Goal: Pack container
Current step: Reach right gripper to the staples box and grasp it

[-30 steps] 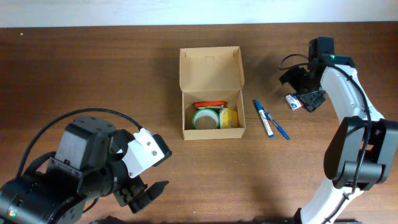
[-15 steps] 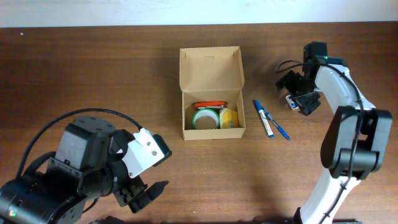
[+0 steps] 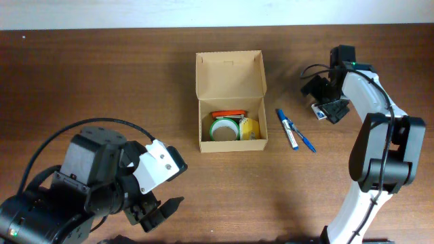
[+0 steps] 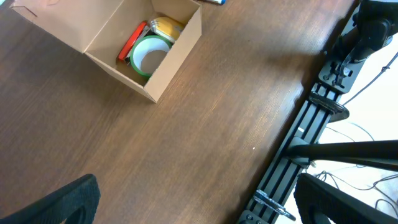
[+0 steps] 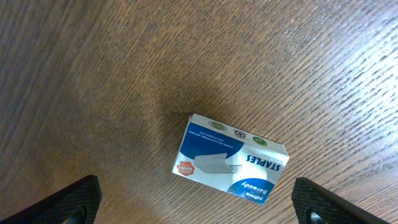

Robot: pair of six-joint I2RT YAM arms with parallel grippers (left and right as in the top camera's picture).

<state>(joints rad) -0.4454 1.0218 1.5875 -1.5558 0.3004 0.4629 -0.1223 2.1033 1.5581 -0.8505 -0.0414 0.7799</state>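
Observation:
The brown cardboard container [image 3: 230,102] sits open in the middle of the table, lid flap standing at the back. Inside lie a green tape roll [image 3: 222,129], an orange item [image 3: 227,114] and a yellow item [image 3: 250,127]; they also show in the left wrist view [image 4: 148,56]. A blue and white staples box [image 5: 230,158] lies flat on the table, between and just ahead of my open right fingers [image 5: 198,211]. In the overhead view it [image 3: 320,112] sits under my right gripper [image 3: 327,107]. My left gripper [image 3: 157,213] is open and empty near the front left.
Two blue pens [image 3: 287,129] [image 3: 304,141] lie side by side just right of the container. The left wrist view shows the table's edge and a black rail frame [image 4: 311,118] beyond it.
My right gripper has moved down and settled over the staples box. The left arm and the container have not moved.

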